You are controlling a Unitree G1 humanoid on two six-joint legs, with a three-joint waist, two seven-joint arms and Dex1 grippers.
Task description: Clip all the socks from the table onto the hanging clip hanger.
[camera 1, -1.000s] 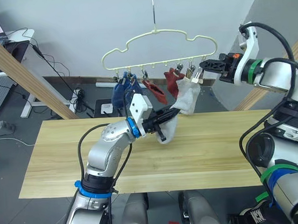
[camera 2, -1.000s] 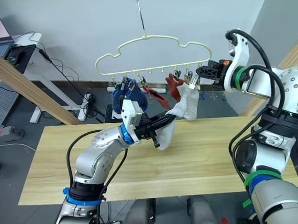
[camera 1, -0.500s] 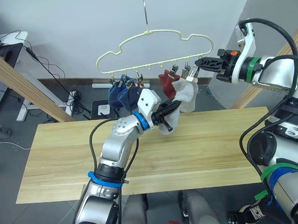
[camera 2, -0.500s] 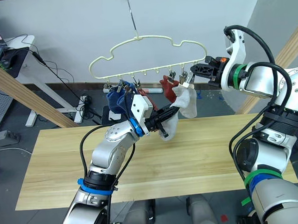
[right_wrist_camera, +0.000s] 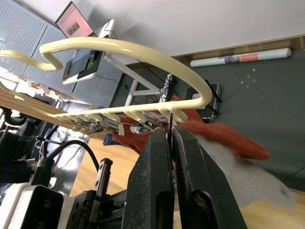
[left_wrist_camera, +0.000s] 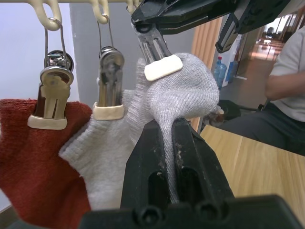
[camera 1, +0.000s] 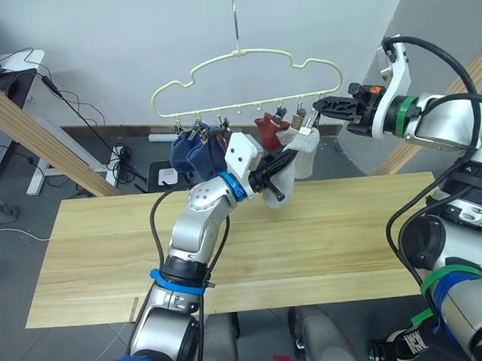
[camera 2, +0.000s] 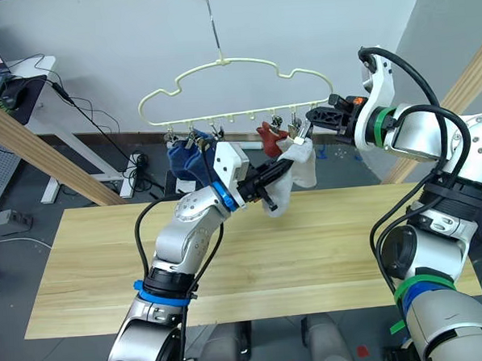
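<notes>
I count two blue socks (camera 1: 195, 153), one visible rust red sock (camera 1: 266, 131) and two grey socks (left_wrist_camera: 186, 95) up at the clip hanger (camera 1: 243, 67), above the surface (camera 1: 349, 231). My left tool (left_wrist_camera: 169, 138) pinches one grey sock. My right tool (right_wrist_camera: 170, 138) is squeezed narrow on the end clip (left_wrist_camera: 159, 59).

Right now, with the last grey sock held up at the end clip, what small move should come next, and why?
Probably the right tool should open a little and let the end clip close on the grey sock, while the left tool holds it still. The right tool pinches that clip on the clip hanger, and the sock's edge lies at the clip's pad, seemingly between its jaws. The other grey sock already hangs beside it.
</notes>
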